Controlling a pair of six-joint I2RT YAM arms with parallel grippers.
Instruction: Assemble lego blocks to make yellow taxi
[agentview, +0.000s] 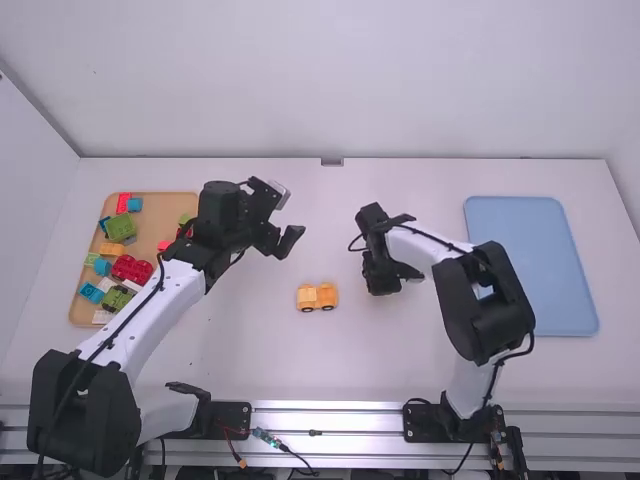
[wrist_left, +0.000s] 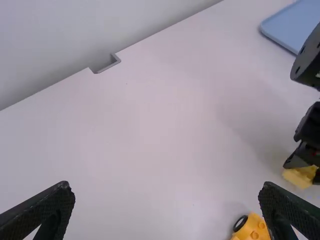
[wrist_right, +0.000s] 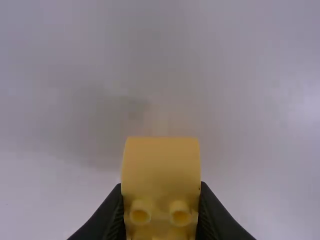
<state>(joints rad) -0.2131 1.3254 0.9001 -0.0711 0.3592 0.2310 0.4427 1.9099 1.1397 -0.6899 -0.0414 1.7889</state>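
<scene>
My left gripper (agentview: 283, 238) is over the table, up and left of the yellow wheeled base (agentview: 317, 297); in the left wrist view the left gripper (wrist_left: 167, 200) stands open with nothing between its fingers. The wheeled base (wrist_left: 251, 228) lies beyond one finger there, partly hidden by it. My right gripper (agentview: 383, 285) is right of the base, low near the table. In the right wrist view the right gripper (wrist_right: 161, 207) is shut on a yellow block (wrist_right: 161, 165) with a rounded face and studs. That yellow block (wrist_left: 298, 177) also peeks out under the right gripper in the left wrist view.
A wooden tray (agentview: 151, 203) of loose coloured blocks stands at the left, partly behind the left arm. The blue tray (agentview: 540, 262) lies at the right, with the right arm over its near-left edge. A wall (agentview: 330, 80) rises behind the table.
</scene>
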